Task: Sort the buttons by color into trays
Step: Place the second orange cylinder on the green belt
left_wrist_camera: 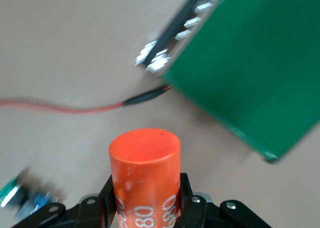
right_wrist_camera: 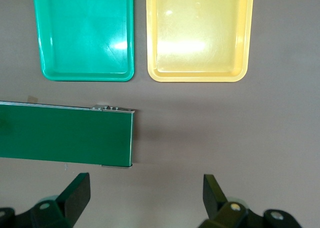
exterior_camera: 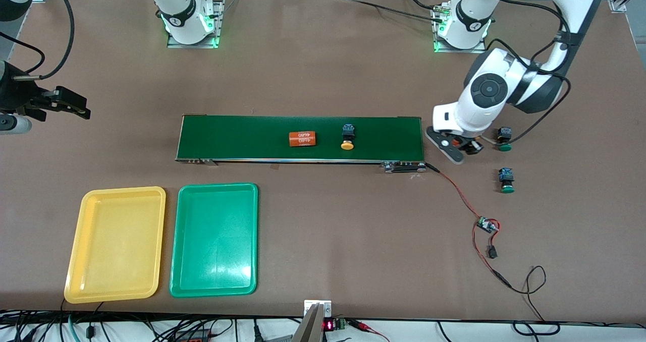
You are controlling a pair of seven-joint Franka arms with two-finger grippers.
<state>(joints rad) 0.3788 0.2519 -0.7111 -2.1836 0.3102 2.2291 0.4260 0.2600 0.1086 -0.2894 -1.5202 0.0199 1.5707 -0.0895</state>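
One yellow-capped button lies on the dark-green conveyor belt. Two green-capped buttons lie on the table off the belt's end toward the left arm's end. The second yellow button is out of view. My left gripper is low over the table by that belt end, beside the farther green button, and is shut on an orange "4680" cylinder. My right gripper is open and empty, up over the table at the right arm's end. The yellow tray and green tray are empty.
A second orange "4680" cylinder lies on the belt beside the yellow button. A red wire runs from the belt's end to a small circuit board. The right wrist view shows both trays and the belt's end.
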